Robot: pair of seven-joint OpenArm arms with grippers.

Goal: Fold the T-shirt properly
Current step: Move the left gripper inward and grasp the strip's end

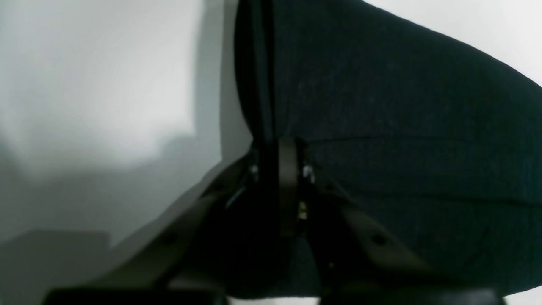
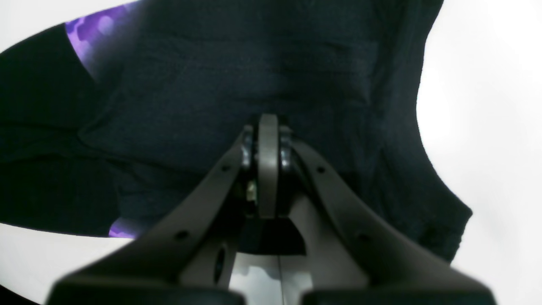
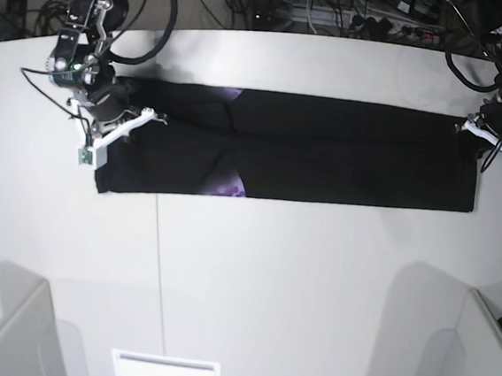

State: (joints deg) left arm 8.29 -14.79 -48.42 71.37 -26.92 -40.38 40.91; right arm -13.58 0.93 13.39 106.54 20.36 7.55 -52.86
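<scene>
We see the T-shirt [image 3: 326, 151] lying flat on the white worktop [image 3: 251, 277] as a long black band running across it, toward the far half; a bit of purple print shows at the near edge around the middle-left and another patch at the far edge; in the right wrist view the same purple peeks out at upper left and lower left of the cloth.

Right gripper [image 2: 268, 127] sits at the shirt's end on the base view's left; its jaws are pressed together over the black fabric, and the tips show bare above the cloth, so we read it as not holding the T-shirt; the white bracket of that arm lies over the shirt's corner in the base view.

Left gripper [image 1: 281, 144] is at the opposite end, on the base view's right, at the shirt's far corner; the wrist view is dark and soft, but the jaws appear narrow with black fabric rising between and behind them, probably pinched; cloth fills the right half of that view, the pale worktop the left.
</scene>
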